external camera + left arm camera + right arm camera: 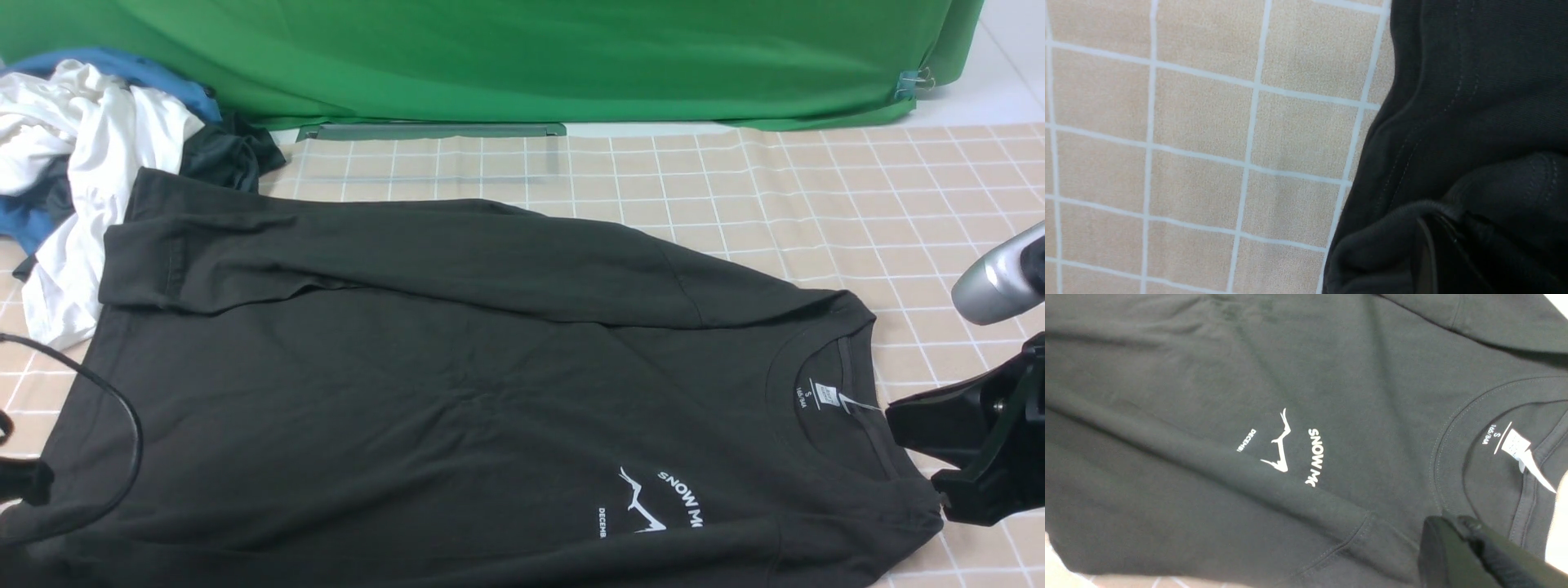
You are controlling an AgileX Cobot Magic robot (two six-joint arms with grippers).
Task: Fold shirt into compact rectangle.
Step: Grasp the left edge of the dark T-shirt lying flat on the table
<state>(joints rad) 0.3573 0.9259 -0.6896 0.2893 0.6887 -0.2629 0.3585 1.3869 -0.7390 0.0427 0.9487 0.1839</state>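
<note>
The black shirt (408, 392) lies spread on the checked cloth, collar to the right and hem to the left, with one sleeve (367, 253) folded across its far side. Its white print (653, 502) and neck label (824, 396) face up. My right gripper (898, 425) sits at the collar's near side. In the right wrist view its fingers (1453, 520) are pressed together with nothing held at the tips. My left gripper (1437, 245) is at the hem corner, where folds of shirt (1474, 102) bunch over and between its dark fingers.
A heap of white, blue and dark garments (82, 147) lies at the far left, touching the shirt's hem corner. A green backdrop (490, 57) closes off the far side, with a clear strip (433, 131) at its foot. Beige checked tablecloth (816, 188) shows at the far right.
</note>
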